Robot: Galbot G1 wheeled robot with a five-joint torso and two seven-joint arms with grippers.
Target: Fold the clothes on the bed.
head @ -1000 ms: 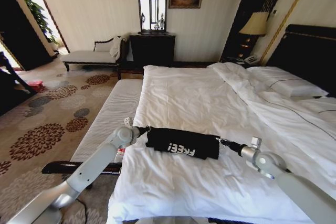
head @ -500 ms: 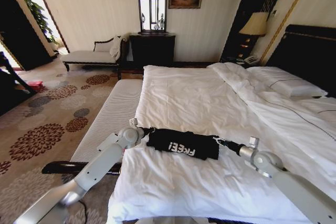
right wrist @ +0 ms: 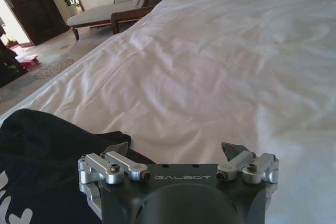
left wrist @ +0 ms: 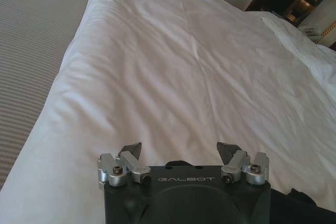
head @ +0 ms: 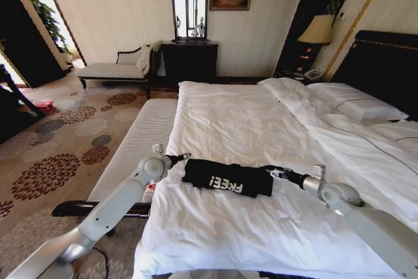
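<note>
two grippers flank your black t-shirt [head: 227, 179] in the head view: it lies as a soft folded strip near the foot edge of the bed [head: 261, 122], long axis running from left gripper [head: 180, 157] to right gripper [head: 273, 173], both just off its ends. in the left wrist view, fingers [left wrist: 130, 152] are spread over smooth white sheet. in the right wrist view, fingers [right wrist: 119, 146] are spread too, black cloth just beside.
</note>
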